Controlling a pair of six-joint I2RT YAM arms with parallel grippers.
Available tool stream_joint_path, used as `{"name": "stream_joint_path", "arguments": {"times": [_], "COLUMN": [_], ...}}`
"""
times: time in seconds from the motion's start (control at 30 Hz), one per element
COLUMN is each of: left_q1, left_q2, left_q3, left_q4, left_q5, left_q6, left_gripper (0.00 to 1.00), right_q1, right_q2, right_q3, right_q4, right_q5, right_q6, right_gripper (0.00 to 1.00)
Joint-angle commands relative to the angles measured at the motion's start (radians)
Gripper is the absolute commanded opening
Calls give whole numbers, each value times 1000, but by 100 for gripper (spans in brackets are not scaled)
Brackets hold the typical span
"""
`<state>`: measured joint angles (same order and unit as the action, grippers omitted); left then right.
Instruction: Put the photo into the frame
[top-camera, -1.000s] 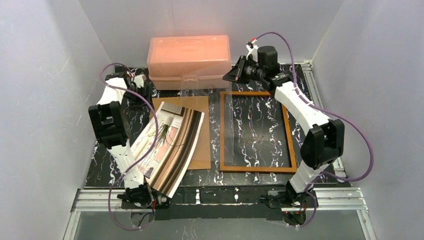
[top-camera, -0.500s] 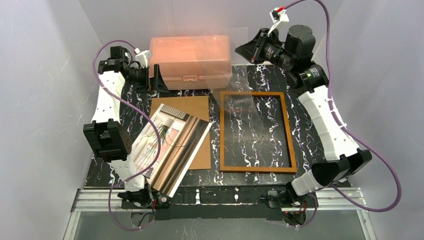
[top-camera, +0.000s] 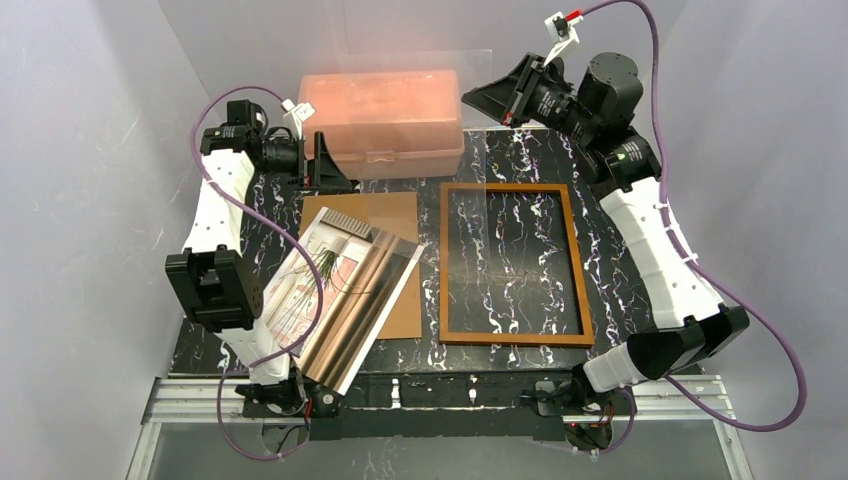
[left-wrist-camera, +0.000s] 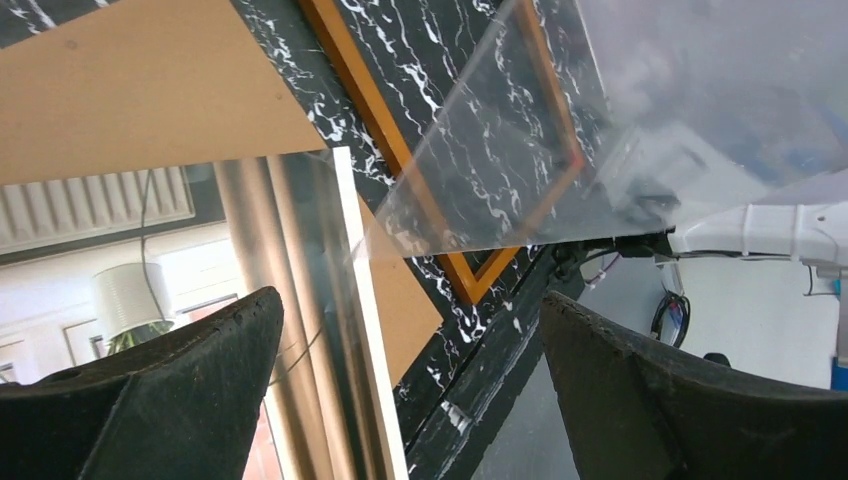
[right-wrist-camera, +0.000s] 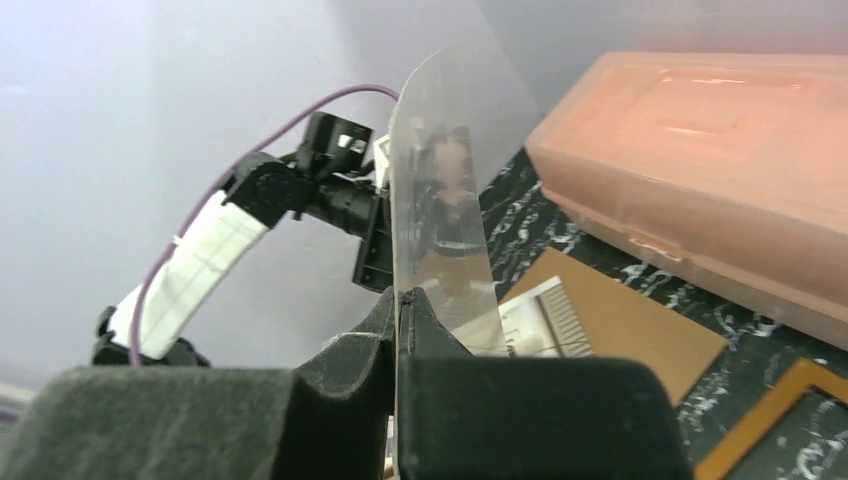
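Lifted up and far since a second ago, the clear sheet hangs pinched in my right jaws, off the frame at right — so my spread left jaws should grip it too, by its free edge.

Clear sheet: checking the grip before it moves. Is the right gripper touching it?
Touching. The right wrist view shows the clear sheet standing edge-on, clamped in the shut right gripper.

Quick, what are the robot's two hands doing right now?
Left gripper: open, holding nothing.
Right gripper: shut on the clear sheet, which it holds up off the table.
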<state>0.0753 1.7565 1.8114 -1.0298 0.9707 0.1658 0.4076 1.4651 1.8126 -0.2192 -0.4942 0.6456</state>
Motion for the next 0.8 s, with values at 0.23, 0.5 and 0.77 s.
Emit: {"name": "stream_joint_path", "arguments": {"times": [0.23,0.5,0.77], "left_q1": [21,23,33], "left_q2": [-190,-207,-280], "left_q3": [-144,-166,-260], "left_q4": [54,54,220], "left_q5": [309,387,239], "left_q6": [117,139,89], "left_gripper": [98,92,98], "right_q1": [-37,-51,-52], "right_q2": [-28,-10,-21], "right_q3": [-149,-187,-118], "right_q4": [477,589,515], "right_q5": [-143,-163,-168], "right_q6": [377,480,458], "right_gripper": [5,4,3]}}
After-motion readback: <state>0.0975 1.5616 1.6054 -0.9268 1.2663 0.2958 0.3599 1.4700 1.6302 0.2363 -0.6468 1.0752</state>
